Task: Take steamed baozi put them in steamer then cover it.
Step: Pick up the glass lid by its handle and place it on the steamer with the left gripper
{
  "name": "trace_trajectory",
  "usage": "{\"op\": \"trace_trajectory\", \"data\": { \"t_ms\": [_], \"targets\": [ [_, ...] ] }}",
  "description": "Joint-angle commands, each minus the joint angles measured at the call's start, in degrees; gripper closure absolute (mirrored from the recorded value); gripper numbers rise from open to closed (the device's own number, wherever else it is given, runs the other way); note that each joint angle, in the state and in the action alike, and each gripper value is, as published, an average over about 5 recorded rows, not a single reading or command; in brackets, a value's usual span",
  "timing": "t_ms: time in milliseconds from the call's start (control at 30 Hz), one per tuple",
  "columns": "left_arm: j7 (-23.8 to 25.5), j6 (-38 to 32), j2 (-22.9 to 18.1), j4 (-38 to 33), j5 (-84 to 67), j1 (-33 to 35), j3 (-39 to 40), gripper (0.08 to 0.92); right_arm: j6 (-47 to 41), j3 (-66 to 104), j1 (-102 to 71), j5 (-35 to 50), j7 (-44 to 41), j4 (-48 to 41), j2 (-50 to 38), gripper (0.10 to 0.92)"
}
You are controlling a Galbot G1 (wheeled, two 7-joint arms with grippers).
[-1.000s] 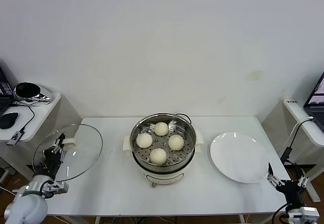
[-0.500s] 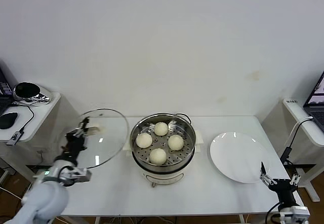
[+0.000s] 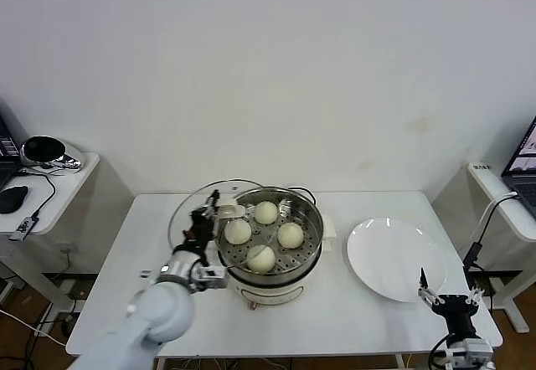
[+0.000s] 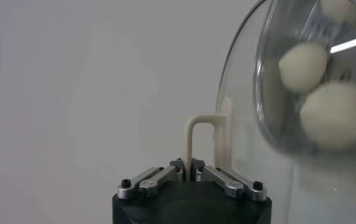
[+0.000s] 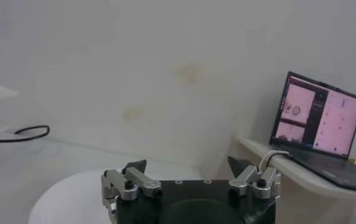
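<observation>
The steamer (image 3: 308, 244) is a shiny steel pot on a white base at the table's middle. Several cream-white baozi (image 3: 266, 213) lie on its perforated tray. My left gripper (image 3: 207, 216) is shut on the white handle (image 4: 193, 137) of the clear glass cover (image 3: 188, 211), held in the air over the steamer's left side. Through the glass in the left wrist view I see baozi (image 4: 336, 114). My right gripper (image 3: 448, 297) is open and empty, low at the table's front right corner; it also shows in the right wrist view (image 5: 188, 168).
A flat white plate (image 3: 394, 259) lies right of the steamer. A side table with a mouse and a helmet-like object (image 3: 46, 151) stands at far left. A laptop (image 5: 319, 117) sits on a shelf at far right.
My left gripper has carried the cover to the right, from the table's left edge to above the steamer's left side. My right gripper has drifted slightly left and lower.
</observation>
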Motion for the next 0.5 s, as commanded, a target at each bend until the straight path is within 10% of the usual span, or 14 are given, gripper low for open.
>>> {"op": "trace_trajectory", "data": {
  "t_ms": [33,500],
  "targets": [
    [3.51,3.44,-8.79,6.39,9.26,-8.93,11.34,0.853,0.47,-0.33,0.12,-2.19,0.13,-0.19,0.74,0.203],
    [3.26,2.82,-11.44,11.12,12.6,-8.92,12.22,0.853,0.75,-0.4,0.13,-2.11,0.14,-0.6,0.54,0.203]
  ]
}}
